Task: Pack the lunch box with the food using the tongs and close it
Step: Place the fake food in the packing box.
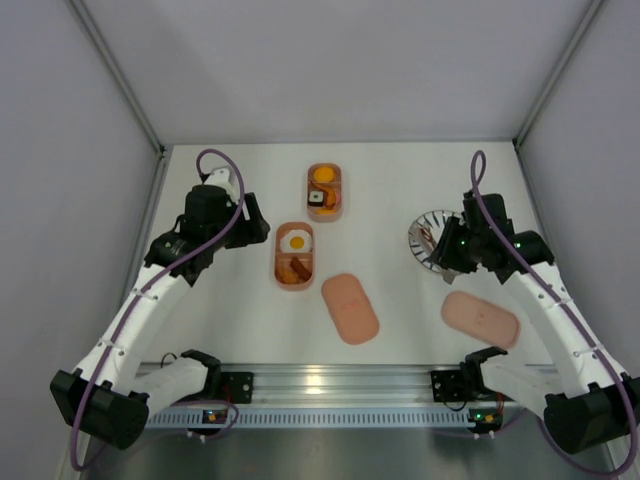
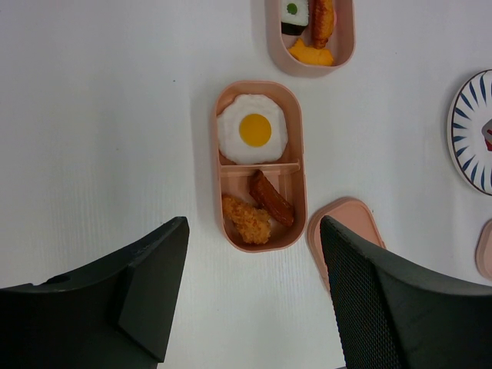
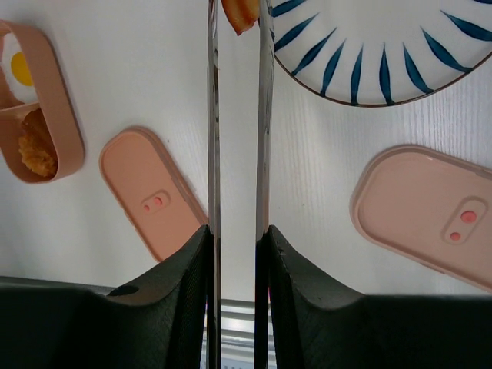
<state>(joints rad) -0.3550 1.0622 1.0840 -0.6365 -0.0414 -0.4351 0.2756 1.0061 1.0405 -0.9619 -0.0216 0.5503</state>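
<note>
Two pink lunch box trays lie mid-table. The near tray (image 1: pixel 277 265) (image 2: pixel 299 192) holds a fried egg (image 2: pixel 252 129), a brown sausage (image 2: pixel 270 197) and a crumbed piece (image 2: pixel 246 219). The far tray (image 1: pixel 343 195) (image 2: pixel 350 38) holds a sushi roll (image 2: pixel 293 15) and orange pieces. Both lids (image 1: pixel 350 308) (image 1: pixel 480 319) lie flat on the table. My right gripper (image 1: pixel 455 250) (image 3: pixel 238 238) is shut on the silvery tongs (image 3: pixel 213 115), whose tips pinch an orange food piece (image 3: pixel 241 14) at the plate's edge. My left gripper (image 1: pixel 250 222) (image 2: pixel 254 224) hangs open, left of the near tray.
A round white plate with dark blue radial stripes (image 1: pixel 425 240) (image 3: pixel 384 54) sits at the right, under the tongs. One lid (image 3: pixel 150 192) lies left of the tongs, the other (image 3: pixel 430 207) right. Grey walls enclose the table; a metal rail (image 1: pixel 330 385) runs along its near edge.
</note>
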